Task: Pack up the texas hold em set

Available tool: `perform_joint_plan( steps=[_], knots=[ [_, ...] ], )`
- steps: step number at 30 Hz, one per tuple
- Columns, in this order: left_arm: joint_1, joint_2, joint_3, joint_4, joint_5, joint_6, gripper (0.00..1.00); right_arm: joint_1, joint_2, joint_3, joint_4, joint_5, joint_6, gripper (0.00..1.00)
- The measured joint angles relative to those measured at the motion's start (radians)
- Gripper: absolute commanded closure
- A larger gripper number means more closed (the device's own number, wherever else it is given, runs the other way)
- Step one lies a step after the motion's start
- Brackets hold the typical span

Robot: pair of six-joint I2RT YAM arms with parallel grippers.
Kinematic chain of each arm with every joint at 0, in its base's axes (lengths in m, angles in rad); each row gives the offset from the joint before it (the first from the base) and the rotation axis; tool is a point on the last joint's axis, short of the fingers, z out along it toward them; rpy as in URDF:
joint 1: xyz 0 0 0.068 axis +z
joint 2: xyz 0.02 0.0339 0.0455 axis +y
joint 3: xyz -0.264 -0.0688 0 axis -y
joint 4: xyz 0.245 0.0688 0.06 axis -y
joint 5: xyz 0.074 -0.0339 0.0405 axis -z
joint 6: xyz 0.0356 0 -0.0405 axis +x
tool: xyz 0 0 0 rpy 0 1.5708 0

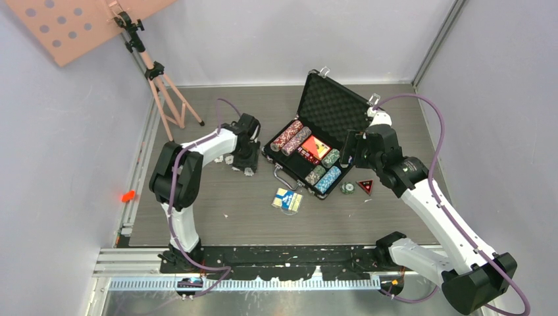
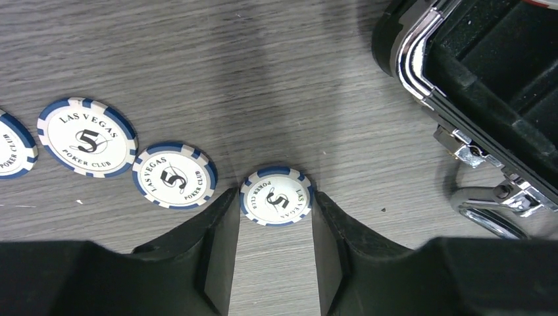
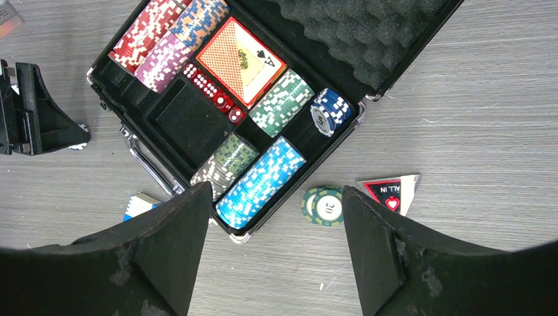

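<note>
1. Two fingers of the left gripper (image 2: 274, 197) flank a white-and-blue chip (image 2: 275, 199) marked "5", which lies flat on the table. Their tips sit at its rim on either side, but we cannot tell whether they truly pinch it.
2. Just beside one finger we see a second chip (image 2: 173, 176) of the same kind, a third chip (image 2: 87, 137) past it, and a sliver of a fourth chip (image 2: 10, 148) at the edge of the wrist view.
3. Off past the other finger is a corner of the black briefcase (image 2: 474, 85), with its metal handle (image 2: 490, 210) low by the table.
4. The right gripper (image 3: 275, 191) hangs spread wide above the briefcase's near edge, and we see nothing held between its fingers.
5. Right below it, a light-blue chip row (image 3: 260, 183) lies in the case. Just outside the case, a green "20" chip (image 3: 324, 206) and a red-and-black "ALL IN" marker (image 3: 391, 193) rest on the table near one finger.
6. By the other finger, the blue card deck (image 3: 139, 205) peeks out on the table, outside the case.
7. Farther in, we find a grey-green chip row (image 3: 225, 164), a green-and-white chip row (image 3: 281, 102), a short dark-blue chip stack (image 3: 331, 110), the red dice (image 3: 214, 92) in a line and the red card deck (image 3: 240, 59).
8. Farthest from the gripper are a red chip row (image 3: 141, 33), a pink chip row (image 3: 164, 59) and the foam lid (image 3: 355, 39), standing open.
</note>
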Motion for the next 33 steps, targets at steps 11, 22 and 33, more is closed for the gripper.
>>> perform_joint_plan(
  steps=[11, 22, 33],
  knots=[
    [0.016, -0.051, 0.028, -0.085, 0.038, 0.02, 0.66, 0.0, 0.025, 0.0, -0.009, -0.033, 0.0, 0.22],
    [0.027, -0.08, 0.028, -0.068, 0.07, 0.027, 0.19, 0.0, 0.032, 0.0, -0.01, -0.047, 0.0, 0.22],
    [-0.029, -0.007, 0.018, -0.064, 0.066, 0.027, 0.34, 0.0, 0.032, 0.0, -0.01, -0.048, 0.0, 0.22]
  ],
)
